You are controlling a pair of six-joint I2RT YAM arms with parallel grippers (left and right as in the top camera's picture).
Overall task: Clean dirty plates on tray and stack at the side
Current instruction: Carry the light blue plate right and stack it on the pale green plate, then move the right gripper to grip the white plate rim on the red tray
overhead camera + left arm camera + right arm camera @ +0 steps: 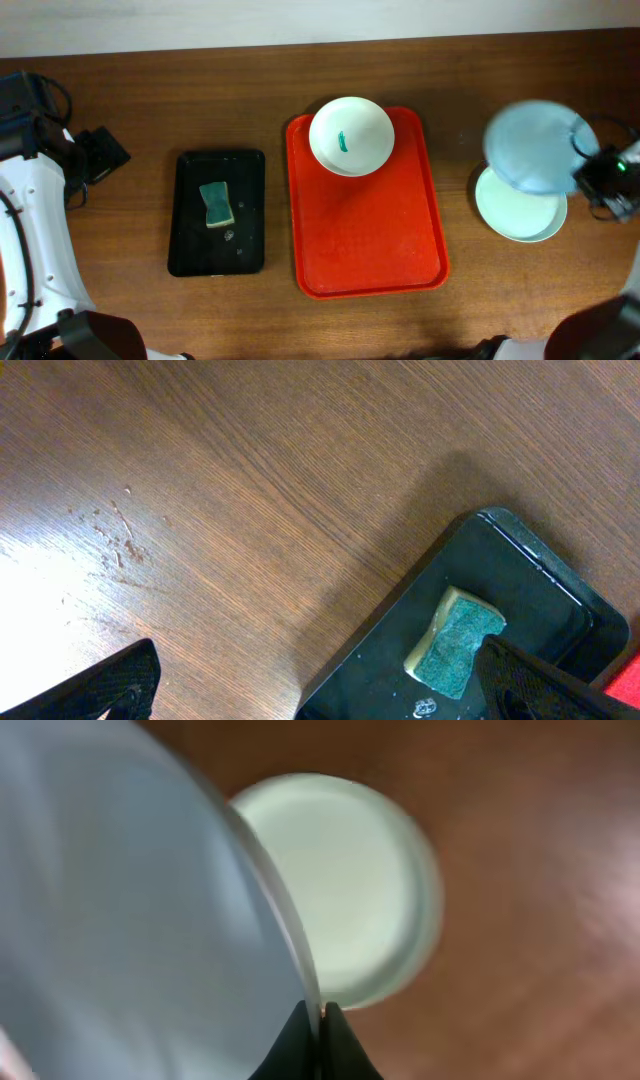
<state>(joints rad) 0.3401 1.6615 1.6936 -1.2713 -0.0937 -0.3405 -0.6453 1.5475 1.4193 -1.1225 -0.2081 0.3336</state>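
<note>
The red tray (370, 230) lies at the table's middle. A white plate (350, 135) with a green smear sits on its far end. My right gripper (592, 172) is shut on the rim of a light blue plate (535, 145), holding it in the air above a pale mint plate (520, 205) that rests on the table to the right of the tray. In the right wrist view the jaws (318, 1020) pinch the blue plate's (130, 920) edge, with the mint plate (340, 880) below. My left gripper (320, 685) is open and empty, over the table beside the black tray.
A smaller black tray (218, 212) left of the red tray holds a green-and-yellow sponge (216, 204); both show in the left wrist view, the tray (500, 590) and the sponge (457, 642). Bare wood lies between the trays.
</note>
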